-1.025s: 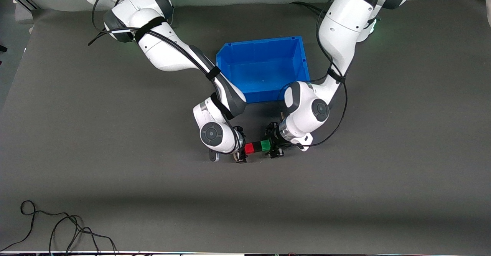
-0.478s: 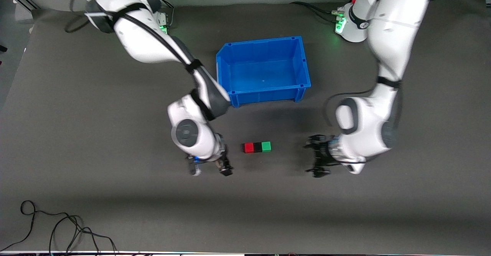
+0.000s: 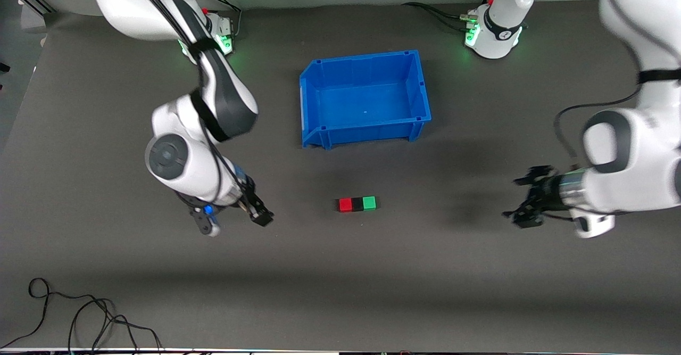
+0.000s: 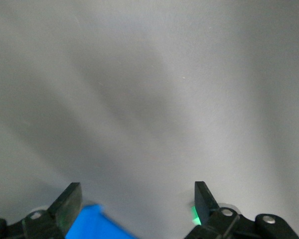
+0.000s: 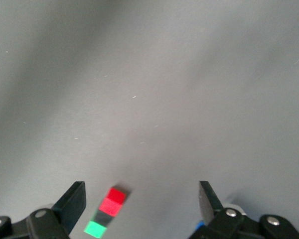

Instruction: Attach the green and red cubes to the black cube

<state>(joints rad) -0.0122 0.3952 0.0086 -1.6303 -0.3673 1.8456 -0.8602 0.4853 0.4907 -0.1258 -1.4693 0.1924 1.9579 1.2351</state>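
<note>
The red cube point(image 3: 346, 205), black cube point(image 3: 357, 204) and green cube point(image 3: 369, 203) lie joined in one row on the grey mat, black in the middle. They are nearer to the front camera than the blue bin point(image 3: 367, 131). My right gripper point(image 3: 258, 215) is open and empty, over the mat toward the right arm's end, apart from the row. In the right wrist view point(image 5: 141, 194) the red cube point(image 5: 112, 200), black cube point(image 5: 103, 215) and green cube point(image 5: 95, 229) show between the open jaws, farther off. My left gripper point(image 3: 524, 198) is open and empty toward the left arm's end point(image 4: 137, 194).
The blue bin stands empty between the cube row and the robots' bases; a corner of it point(image 4: 97, 224) shows in the left wrist view. A black cable point(image 3: 80, 318) lies coiled at the table edge nearest the front camera, toward the right arm's end.
Both grippers held the cube row a second ago. They have let go and drawn away, each toward its own end of the table. The row has stayed in place.
</note>
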